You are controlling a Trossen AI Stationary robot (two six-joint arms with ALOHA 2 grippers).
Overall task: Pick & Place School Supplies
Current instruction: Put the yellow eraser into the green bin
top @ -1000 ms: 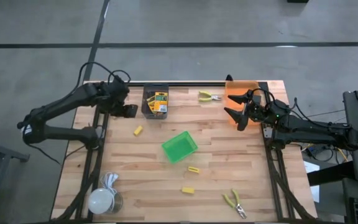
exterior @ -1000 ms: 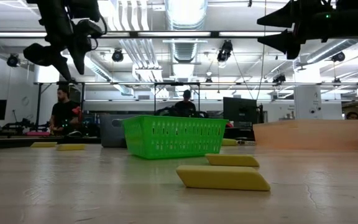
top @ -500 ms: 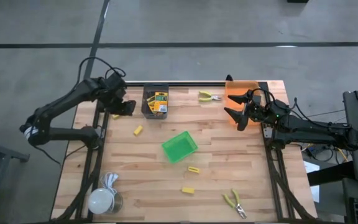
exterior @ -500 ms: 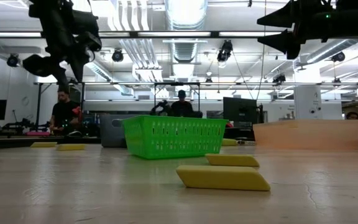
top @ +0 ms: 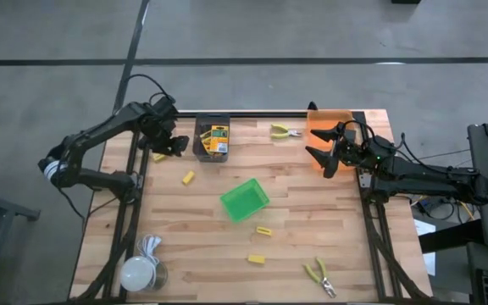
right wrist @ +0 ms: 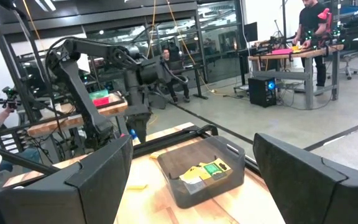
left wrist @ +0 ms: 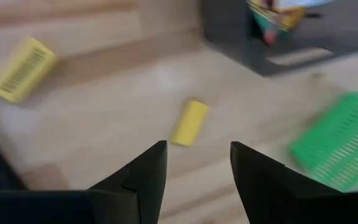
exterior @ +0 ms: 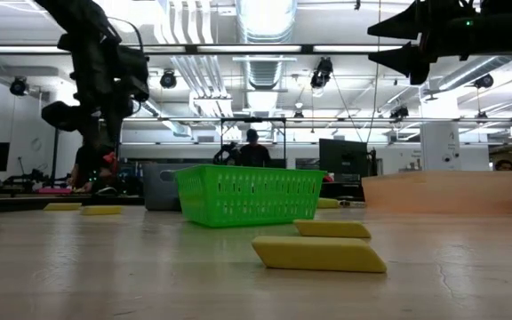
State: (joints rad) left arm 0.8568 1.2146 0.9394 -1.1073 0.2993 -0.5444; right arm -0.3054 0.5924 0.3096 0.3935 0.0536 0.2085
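The left claw (left wrist: 194, 163), parted and empty, hangs well above the small yellow blocks (left wrist: 189, 122) on the wooden surface (top: 312, 220). Beyond it the dark grey bin (top: 211, 137) already holds crayon boxes (top: 219, 138). Judging by this, most work remains: blocks and yellow-handled pliers (top: 319, 275) lie scattered. The right claw (top: 327, 155) waits released beside the orange bin (top: 330, 124).

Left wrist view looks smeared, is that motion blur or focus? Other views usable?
Left wrist view: green bin and yellow block streaked, likely motion blur; the fingers stay crisp. Low view: near block soft, ceiling lights glaring. High view: even light, sharp. Right wrist view: clear, grey bin readable.
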